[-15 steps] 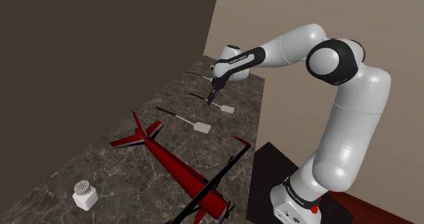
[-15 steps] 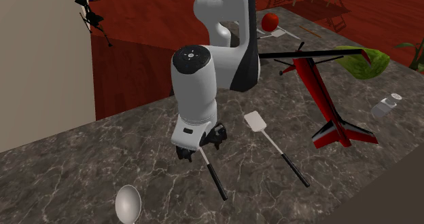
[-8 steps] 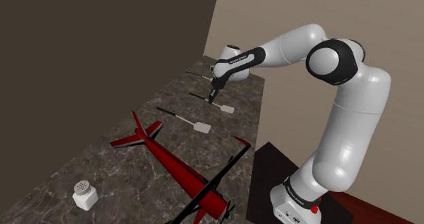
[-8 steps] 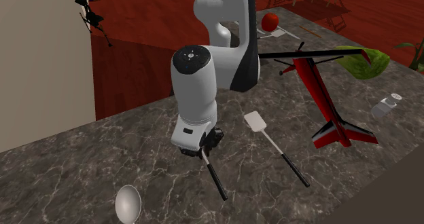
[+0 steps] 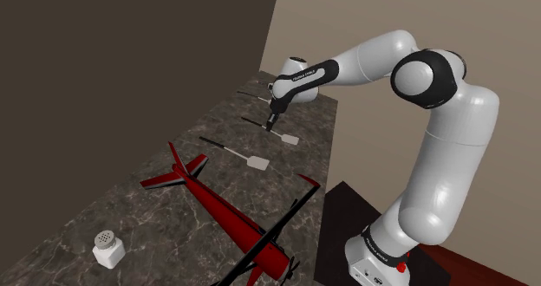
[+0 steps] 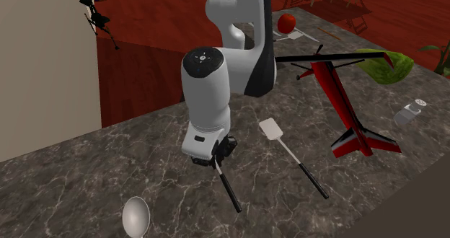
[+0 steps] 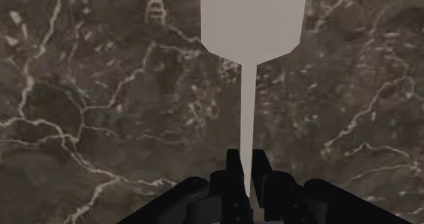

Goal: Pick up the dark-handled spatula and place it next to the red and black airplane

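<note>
The gripper pinches the spatula by its thin shank, low on the counter. The grasp looks made. Next comes a lift, then the carry to the airplane.

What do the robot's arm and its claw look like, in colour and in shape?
The arm has smooth, rounded white links with dark joints, and a black band with small pale marks near the wrist. The claw is all black, with two blocky fingers.

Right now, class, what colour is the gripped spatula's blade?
Plain light grey; the blade of the spatula shows best in the wrist view, against the dark veined countertop.
</note>
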You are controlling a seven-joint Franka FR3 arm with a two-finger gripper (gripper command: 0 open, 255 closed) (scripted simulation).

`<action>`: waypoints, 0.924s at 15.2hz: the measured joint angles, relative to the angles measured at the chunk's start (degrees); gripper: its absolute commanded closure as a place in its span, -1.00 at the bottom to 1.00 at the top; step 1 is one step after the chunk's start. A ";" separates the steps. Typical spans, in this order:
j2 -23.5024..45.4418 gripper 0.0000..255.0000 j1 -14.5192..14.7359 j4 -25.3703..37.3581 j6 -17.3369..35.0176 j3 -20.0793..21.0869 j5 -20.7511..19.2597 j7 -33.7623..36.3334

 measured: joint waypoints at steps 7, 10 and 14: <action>-3.10 1.00 0.18 1.10 -4.14 -0.41 -0.84 0.60; -4.55 1.00 0.27 1.60 -6.08 -0.55 -1.22 0.89; -6.42 1.00 0.48 2.44 -8.74 -0.67 -1.74 1.44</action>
